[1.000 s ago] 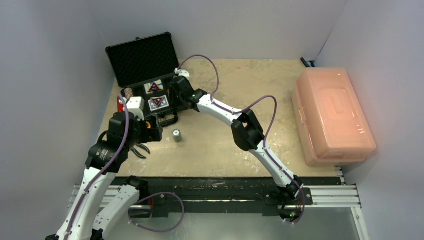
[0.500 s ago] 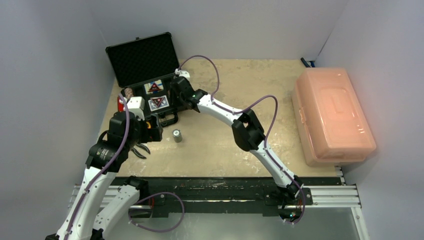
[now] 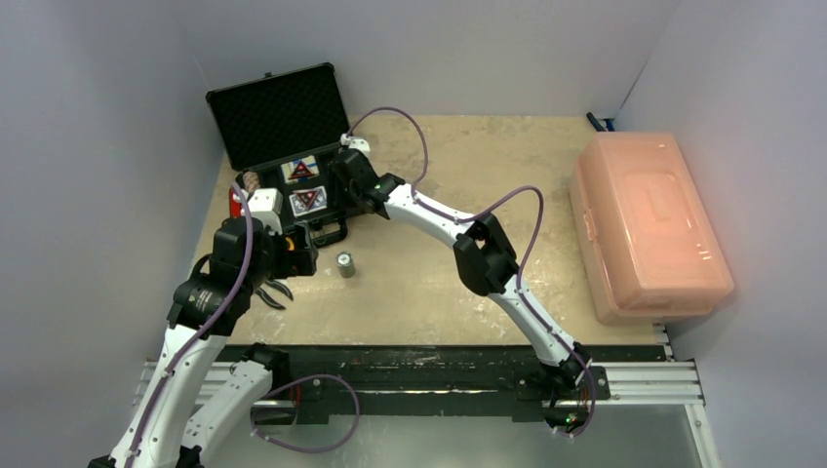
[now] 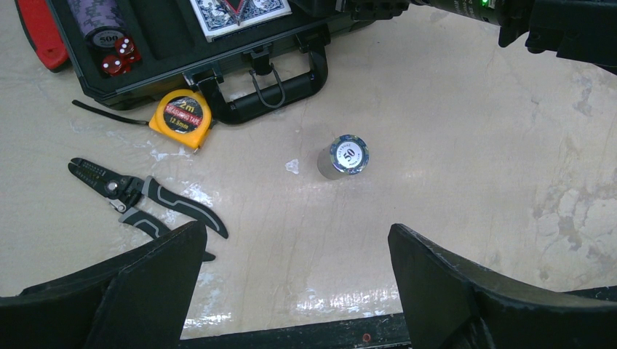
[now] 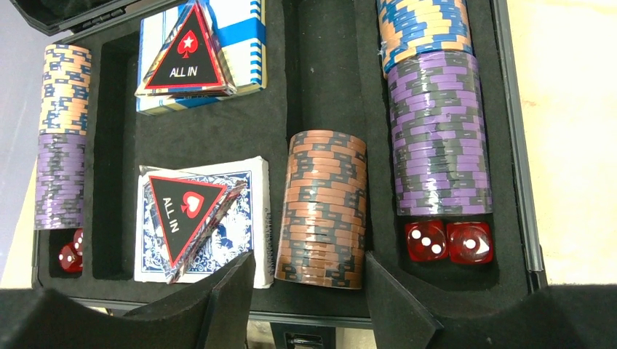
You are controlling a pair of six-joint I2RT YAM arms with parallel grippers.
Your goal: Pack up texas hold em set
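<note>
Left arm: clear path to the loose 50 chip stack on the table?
Probably yes. The chip stack stands alone on bare table just ahead of the open left gripper. The black-handled pliers and tape measure lie off to the side.

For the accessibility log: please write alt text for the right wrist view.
The right gripper, open, straddles the near end of a brown chip stack lying in the foam-lined case, with other chip stacks, two card decks and red dice around it.

Probably a robotics lab cell, plain white walls (image 3: 98,146), left arm (image 3: 185,361) and right arm (image 3: 527,307) bolted to aluminium rail (image 3: 644,380)
</note>
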